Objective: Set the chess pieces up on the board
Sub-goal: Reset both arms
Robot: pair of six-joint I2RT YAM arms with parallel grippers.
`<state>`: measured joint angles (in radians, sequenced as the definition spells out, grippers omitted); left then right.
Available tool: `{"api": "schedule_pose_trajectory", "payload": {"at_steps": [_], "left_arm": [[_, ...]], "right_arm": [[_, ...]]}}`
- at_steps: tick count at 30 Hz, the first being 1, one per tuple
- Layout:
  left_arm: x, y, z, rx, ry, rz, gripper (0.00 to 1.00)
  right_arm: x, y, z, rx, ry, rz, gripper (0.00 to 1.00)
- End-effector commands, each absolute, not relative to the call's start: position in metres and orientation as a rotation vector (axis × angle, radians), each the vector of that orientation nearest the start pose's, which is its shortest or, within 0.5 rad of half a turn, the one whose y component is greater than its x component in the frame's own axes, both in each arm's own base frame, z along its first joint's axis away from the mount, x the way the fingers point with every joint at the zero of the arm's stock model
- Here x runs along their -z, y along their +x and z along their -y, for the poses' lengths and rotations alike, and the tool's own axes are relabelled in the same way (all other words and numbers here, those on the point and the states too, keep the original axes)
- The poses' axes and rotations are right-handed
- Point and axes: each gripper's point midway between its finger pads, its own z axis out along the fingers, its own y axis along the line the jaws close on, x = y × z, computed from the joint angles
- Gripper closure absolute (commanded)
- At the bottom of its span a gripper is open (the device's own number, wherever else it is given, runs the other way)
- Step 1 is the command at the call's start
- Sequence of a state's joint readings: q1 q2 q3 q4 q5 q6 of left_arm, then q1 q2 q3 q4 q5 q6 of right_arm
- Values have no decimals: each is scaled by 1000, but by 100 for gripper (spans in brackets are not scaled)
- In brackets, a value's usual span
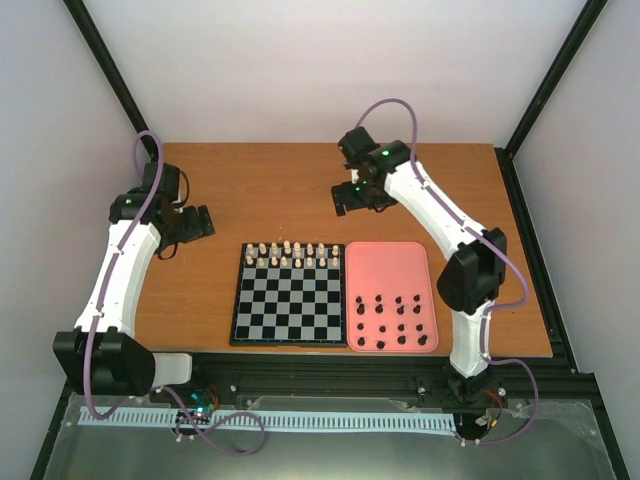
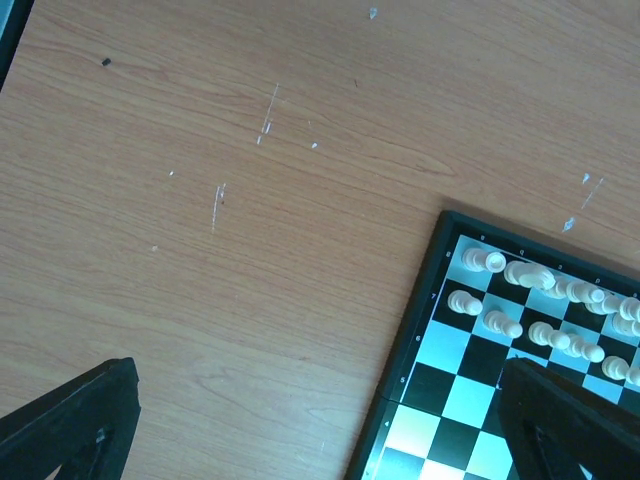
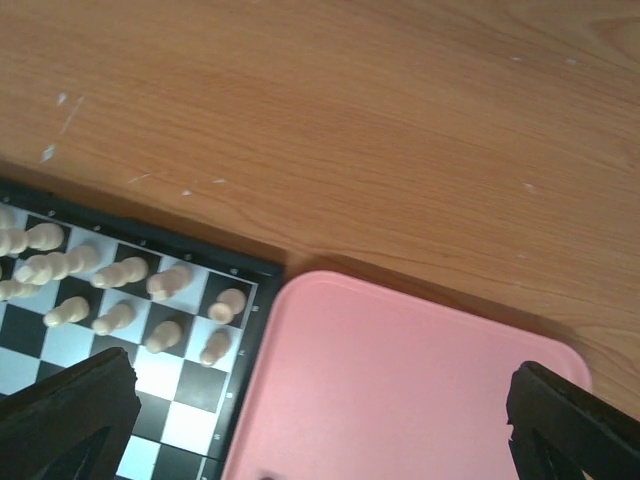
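Left gripper [image 1: 193,224]: spread wide, pinching nothing; hangs over the desk [image 1: 300,180] just left of the board's far corner, out of the way of the filled ranks.
Board [image 1: 290,312]: lies flat toward the near edge of the desk, between the two arms, probably for reach by either.
Cream chess pieces [image 1: 285,255]: stand on the two far ranks of the board, seemingly one per square; look fully arranged.
Right gripper [image 1: 350,200]: spread wide too, holding nothing; hovers beyond the far edge, near the seam of board and tray.
Tray [image 1: 390,258]: pink, close against the board's right side; serves as the supply, probably set close for short carries.
Black chess pieces [image 1: 395,320]: scattered over the near half of the tray, none on the board; too small to tell whether upright or lying.
Stage (judged): about half done, with the two near ranks unfilled.
Next (judged): likely a pick from the tray by the right gripper, the nearer one; calls for a narrow pinch on one figure without knocking its neighbours.
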<state>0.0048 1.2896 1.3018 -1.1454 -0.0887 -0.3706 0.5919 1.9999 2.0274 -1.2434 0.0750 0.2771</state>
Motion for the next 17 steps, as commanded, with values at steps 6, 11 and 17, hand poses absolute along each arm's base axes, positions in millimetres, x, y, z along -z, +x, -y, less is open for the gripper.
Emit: {"api": "schedule_pose_trajectory", "payload": {"at_steps": [6,11,17], "left_arm": [[-227,301,-24,-31,-582,-2592,0],[-228,303,-25,-40,-582,-2597,0],[-231,307,-27,-55,-582,-2588,0]], "right_arm": [[-211,398,-193,-59,-269,-2694,0],[-204,396,-185,-24,-284,-2700,0],[-205,398,-180,-21,-264,-2697,0]]}}
